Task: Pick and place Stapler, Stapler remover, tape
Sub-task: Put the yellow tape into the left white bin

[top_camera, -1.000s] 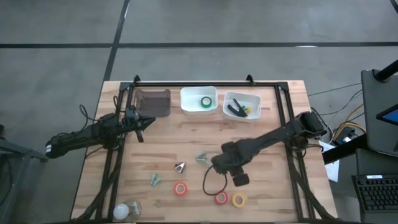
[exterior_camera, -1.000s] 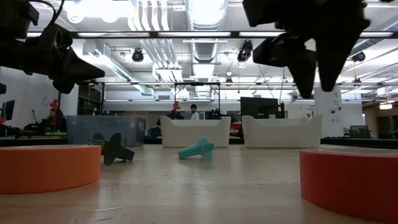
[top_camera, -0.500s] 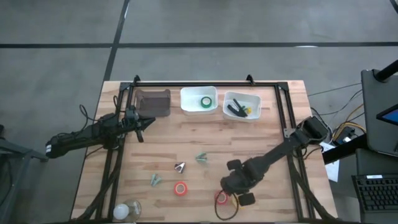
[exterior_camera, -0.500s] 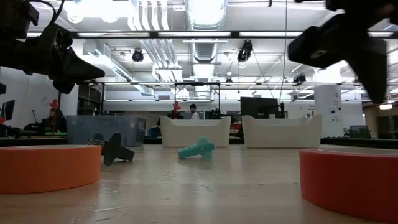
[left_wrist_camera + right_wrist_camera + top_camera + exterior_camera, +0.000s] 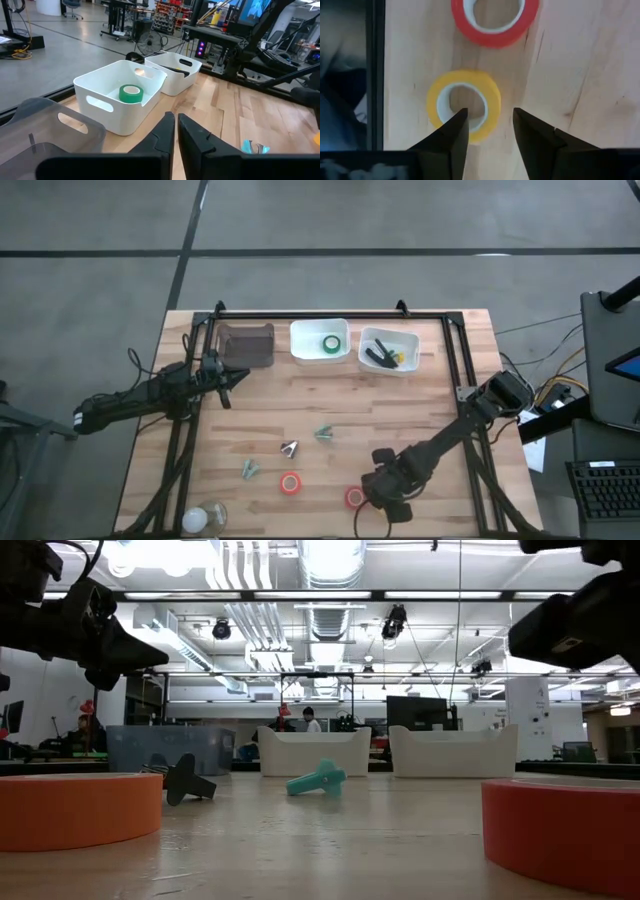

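My right gripper (image 5: 490, 125) is open and points down over the yellow tape (image 5: 464, 105) near the table's front edge. One finger stands over the roll's hole and the other outside its wall. Whether they touch it, I cannot tell. In the high view the gripper (image 5: 387, 492) hides that roll. Two red tapes (image 5: 290, 483) (image 5: 355, 497) lie flat on the table. The green tape (image 5: 331, 343) lies in a white bin and the black stapler (image 5: 378, 355) in the bin beside it. Staple removers (image 5: 324, 433) (image 5: 289, 447) (image 5: 250, 469) lie mid-table. My left gripper (image 5: 235, 377) waits shut at the far left.
A brown bin (image 5: 247, 343) stands left of the two white bins (image 5: 300, 355) (image 5: 410, 365) at the far edge. A black frame rail (image 5: 470, 450) runs along each side. A pale bulb-like thing (image 5: 200, 518) lies at the near left corner. Bare wood shows mid-table.
My right gripper has swung from mid-table toward the near edge and come lower, rolling its wrist as it went. It now stands over the yellow tape, which has dropped out of sight under it in the high view. The tapes have not moved.
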`<act>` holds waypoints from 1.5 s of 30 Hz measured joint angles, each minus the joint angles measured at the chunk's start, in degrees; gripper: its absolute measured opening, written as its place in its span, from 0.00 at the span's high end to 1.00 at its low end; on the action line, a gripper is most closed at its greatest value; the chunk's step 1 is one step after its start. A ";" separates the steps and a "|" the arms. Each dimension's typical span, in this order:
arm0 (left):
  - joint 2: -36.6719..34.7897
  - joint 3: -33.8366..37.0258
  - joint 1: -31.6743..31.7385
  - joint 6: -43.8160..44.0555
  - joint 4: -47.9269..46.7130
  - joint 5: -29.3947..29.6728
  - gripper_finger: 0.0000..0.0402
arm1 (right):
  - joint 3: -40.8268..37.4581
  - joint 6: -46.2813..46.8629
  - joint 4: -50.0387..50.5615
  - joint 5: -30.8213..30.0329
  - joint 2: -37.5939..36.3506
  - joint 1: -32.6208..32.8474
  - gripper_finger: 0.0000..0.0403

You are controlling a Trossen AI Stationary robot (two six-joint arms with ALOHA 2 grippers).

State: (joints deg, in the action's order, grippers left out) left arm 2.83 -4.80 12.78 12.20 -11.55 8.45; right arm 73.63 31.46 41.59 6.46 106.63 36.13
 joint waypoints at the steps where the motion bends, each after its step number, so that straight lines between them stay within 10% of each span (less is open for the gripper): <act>1: 0.00 0.00 -0.02 -0.01 0.00 -0.02 0.94 | -0.10 0.14 -0.80 -0.03 0.00 0.06 0.62; 26: 0.00 0.02 -0.02 -0.01 0.00 0.00 0.94 | -9.40 4.60 -8.91 0.26 -0.17 0.99 0.79; 45: 0.00 0.00 -0.02 0.01 0.00 0.00 0.94 | -2.38 -9.53 5.31 -1.53 -0.35 -8.70 0.88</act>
State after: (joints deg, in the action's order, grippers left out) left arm 2.83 -4.80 12.76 12.21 -11.55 8.45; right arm 71.25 21.92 46.90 4.93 106.28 27.43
